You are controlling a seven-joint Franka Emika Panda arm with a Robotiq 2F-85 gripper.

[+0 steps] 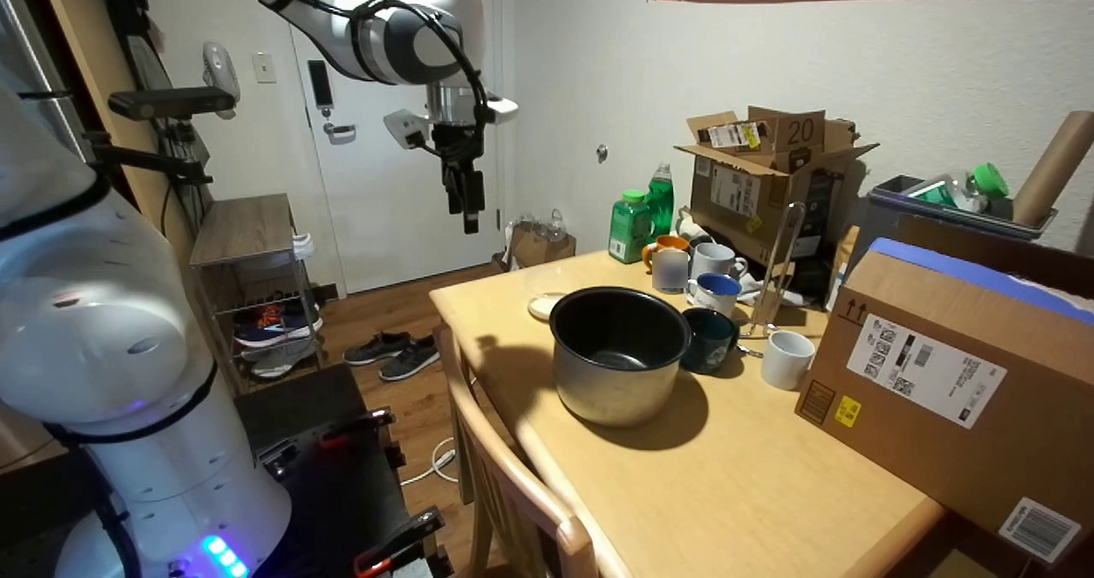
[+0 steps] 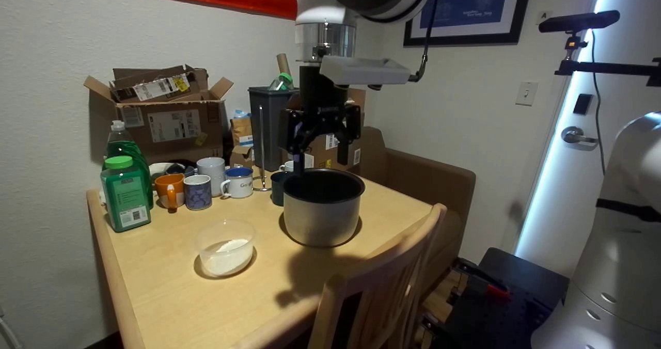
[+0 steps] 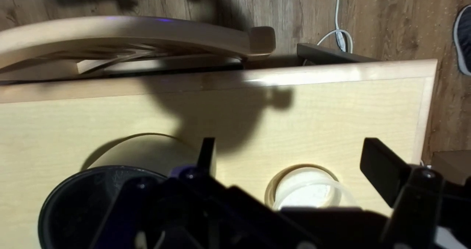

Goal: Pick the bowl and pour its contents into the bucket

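The bowl [image 2: 224, 251] is clear plastic with white powder in it. It stands upright on the table near its end; it also shows faintly in an exterior view [image 1: 545, 306] and partly in the wrist view [image 3: 307, 190]. The bucket is a large round pot, silver-grey outside and black inside, on the table beside the bowl in both exterior views [image 1: 620, 381] [image 2: 321, 220]. Its dark inside shows in the wrist view [image 3: 73, 208]. My gripper [image 1: 467, 215] [image 2: 321, 162] is open, empty and high above the table. In the wrist view the bowl lies below, between the fingers [image 3: 290, 146].
Several mugs [image 2: 198, 191] and green bottles [image 2: 126, 196] stand along the wall side. A dark mug [image 1: 709, 339] stands close to the bucket. A wooden chair [image 1: 513, 458] is against the table's edge. Cardboard boxes [image 1: 949, 398] and a metal stand [image 1: 778, 270] are farther along.
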